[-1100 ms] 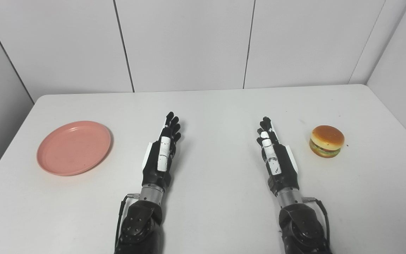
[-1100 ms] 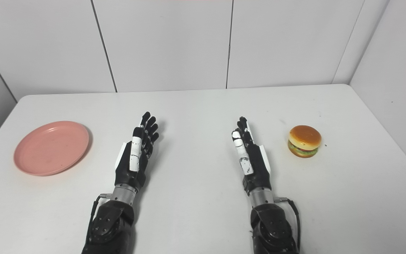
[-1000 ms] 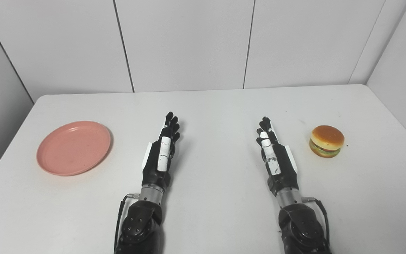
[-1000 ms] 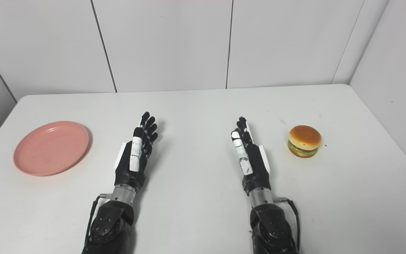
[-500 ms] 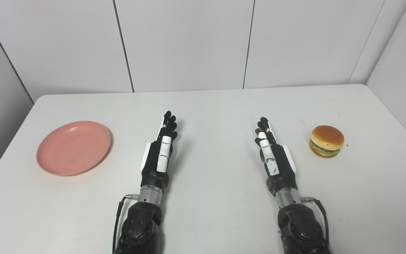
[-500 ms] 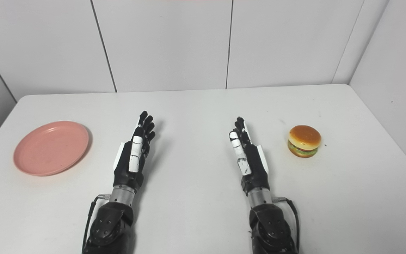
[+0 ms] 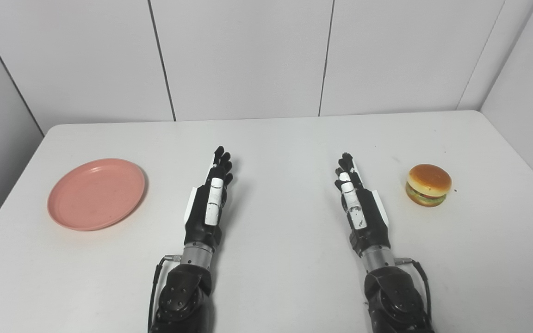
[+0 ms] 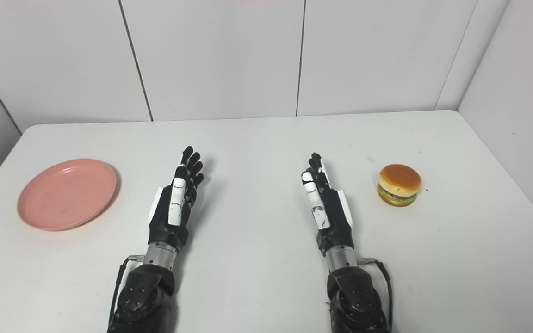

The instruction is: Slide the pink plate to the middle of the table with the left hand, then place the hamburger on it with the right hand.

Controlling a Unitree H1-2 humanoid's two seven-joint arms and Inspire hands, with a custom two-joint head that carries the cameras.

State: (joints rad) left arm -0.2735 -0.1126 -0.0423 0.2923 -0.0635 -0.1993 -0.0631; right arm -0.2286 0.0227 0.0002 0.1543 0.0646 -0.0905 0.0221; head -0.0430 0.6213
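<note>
Both your hands are flat and empty: left hand point(image 7: 207, 203), right hand point(image 7: 360, 206). Plate point(image 7: 96, 193) sits at nine o'clock, burger point(image 7: 428, 185) at three. Shove the rim carelessly and it may tip or skid toward the table point(image 7: 275, 259) edge.

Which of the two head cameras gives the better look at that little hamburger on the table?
The left eye view, by a hair: the hamburger appears a little larger there, with bun and green layer clear, sitting apart from the right hand. The right eye view shows the same hamburger whole and unblocked too, only slightly smaller.
</note>
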